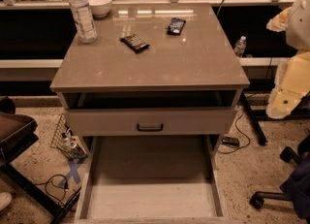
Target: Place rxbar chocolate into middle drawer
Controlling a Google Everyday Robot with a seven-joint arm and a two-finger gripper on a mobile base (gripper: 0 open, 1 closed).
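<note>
At the far left of the desk (pixel 203 68) stands one clear water bottle (pixel 82 12), with one white bowl (pixel 100 4) just beside it. Right of them lies the rxbar chocolate (pixel 134 42), flat and askew on the desk top, with nothing touching it. Below, at the front, the middle drawer (pixel 150 201) is pulled open and bare, under one shut drawer front (pixel 193 120) with a dark handle. Further right on the top lies one dark bluish packet (pixel 176 25), making two flat dark packets in all. Mistaking one for the other is the plainest risk, since they lie near each other and look alike. The bar is thin, so a shallow grip may slide off it, and a wide sweep could tip the bottle. A second, smaller bottle (pixel 240 46) stands beyond the desk's right edge. At the far right hangs the one tool (pixel 282 103), well apart from the bar; it is spread wide.
</note>
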